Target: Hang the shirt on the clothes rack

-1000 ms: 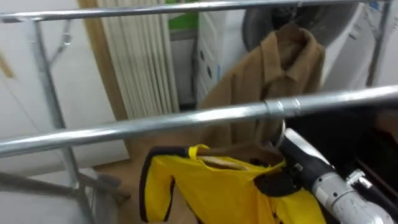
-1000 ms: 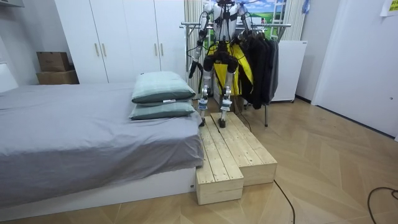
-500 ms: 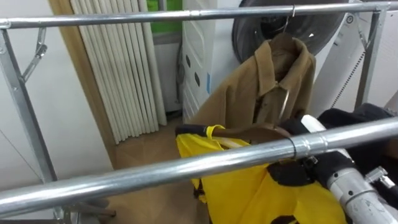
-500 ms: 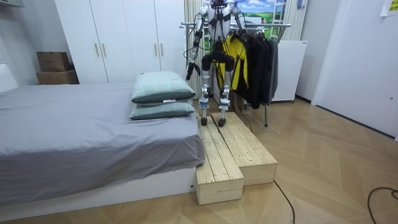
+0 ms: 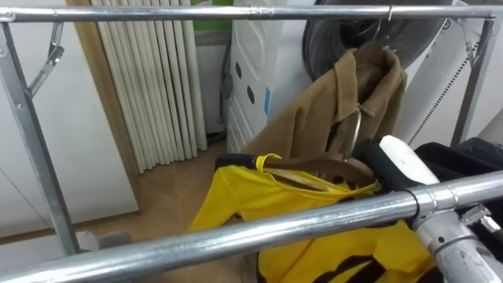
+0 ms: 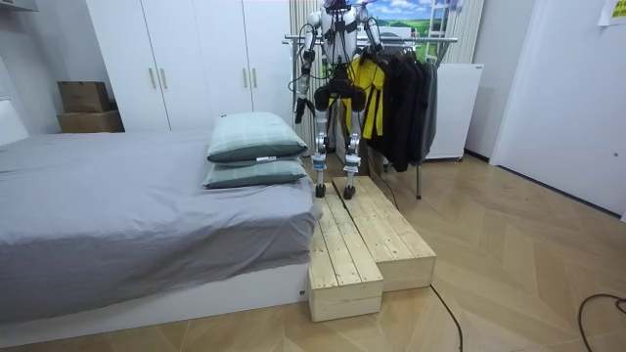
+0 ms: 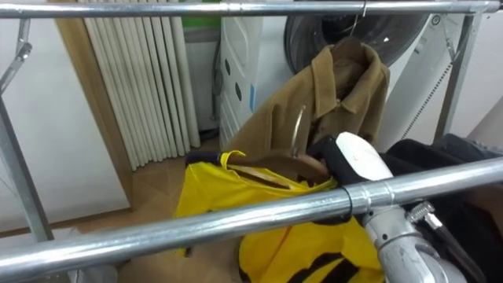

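The right hand [image 7: 322, 153], fingers curled round the right end of the wooden hanger [image 5: 314, 167], holds the yellow jacket [image 5: 259, 208] between near rail [image 5: 236, 236] and far rail [image 5: 196, 12] (hook upward, presumably to catch the latter).

Metal clothes rack [image 5: 39, 157] with a near rail [image 5: 236, 236] and a far rail [image 5: 196, 12]. A brown jacket [image 5: 330, 110] hangs by a hook from the far rail. Dark garments [image 6: 406, 98] hang at the rack's end on the room view's right.
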### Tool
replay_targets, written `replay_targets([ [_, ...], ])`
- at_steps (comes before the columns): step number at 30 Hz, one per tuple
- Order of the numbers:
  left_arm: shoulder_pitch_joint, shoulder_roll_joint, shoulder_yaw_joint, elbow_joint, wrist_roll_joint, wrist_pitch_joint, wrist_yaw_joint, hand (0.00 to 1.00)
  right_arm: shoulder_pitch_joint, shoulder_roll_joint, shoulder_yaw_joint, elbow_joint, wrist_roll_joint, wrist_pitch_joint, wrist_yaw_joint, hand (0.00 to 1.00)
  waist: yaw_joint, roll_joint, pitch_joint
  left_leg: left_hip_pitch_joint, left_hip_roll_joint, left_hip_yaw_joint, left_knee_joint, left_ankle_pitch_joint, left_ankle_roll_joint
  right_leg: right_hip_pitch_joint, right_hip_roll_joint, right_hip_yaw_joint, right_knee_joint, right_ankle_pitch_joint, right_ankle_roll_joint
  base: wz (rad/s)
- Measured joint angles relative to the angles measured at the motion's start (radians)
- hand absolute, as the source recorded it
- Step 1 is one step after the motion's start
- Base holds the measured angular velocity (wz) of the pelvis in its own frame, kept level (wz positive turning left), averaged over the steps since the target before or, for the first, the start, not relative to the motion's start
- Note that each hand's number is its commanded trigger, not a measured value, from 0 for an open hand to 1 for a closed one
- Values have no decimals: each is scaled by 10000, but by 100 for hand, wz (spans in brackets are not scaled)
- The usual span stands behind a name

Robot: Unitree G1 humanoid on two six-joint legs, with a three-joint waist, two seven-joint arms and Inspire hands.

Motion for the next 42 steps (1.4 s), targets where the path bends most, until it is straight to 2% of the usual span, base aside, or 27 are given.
replay_targets([
  [6, 41, -8, -468, 407, -4, -34, 253, 0, 477, 22, 360, 635, -80, 99, 55, 100, 119, -34, 3, 368, 61, -99, -172, 12, 19, 320, 68, 2, -54, 0, 1, 1],
  [13, 408, -4, -463, 466, 103, -1, 309, 0, 754, 375, 358, 1149, -712, 187, 49, 100, 164, -67, -6, 341, 54, -115, -175, 12, 19, 366, 74, -12, -154, 0, 0, 2],
  [17, 448, -3, -460, 464, 80, 4, 311, 0, 753, 462, 408, 1608, -729, 86, -247, 100, 198, -66, -1, 335, 38, -98, -175, 12, 19, 366, 63, 25, -169, 0, 0, 1],
  [20, 445, -45, -466, 364, 92, -1, 341, 0, 756, 533, 531, 1785, -1098, 85, -596, 100, 167, 38, 68, 239, -6, -83, -170, 11, 20, 365, 16, -35, -224, 0, 1, 6],
  [25, 353, -48, -473, 360, 120, 3, 539, 0, 965, 662, 920, 1960, -1895, 31, -1049, 100, 146, 128, 62, 29, -49, -130, -112, 12, 25, 299, -25, -186, -350, -1, 1, 7],
  [28, 323, -51, -482, 373, 122, 16, 662, 0, 1068, 662, 1131, 2304, -2473, -80, -1536, 100, 171, 196, 62, -54, -58, -188, 110, 12, 26, 292, -51, -241, -337, -1, 1, 6],
  [33, 479, -63, -669, 403, 76, 29, 968, 0, 1365, 663, 1215, 2804, -3543, -349, -2930, 100, 131, 476, -96, 17, -40, -171, 136, 13, 27, 360, -25, -241, -332, 0, 1, 0],
  [40, 594, -103, -690, 364, 5, -111, 1106, 0, 1588, 669, 1083, 3134, -3966, -928, -5047, 100, -46, 557, -14, -160, -42, -91, 401, 15, 35, 350, -47, -247, -345, -26, 27, -4],
  [42, 512, -126, -690, 361, 0, -241, 1085, 0, 1748, 667, 1082, 3131, -4220, -1269, -5633, 100, -121, 567, 16, -370, -87, -102, 622, -6, 53, 291, -90, -217, -349, -156, -75, 12],
])
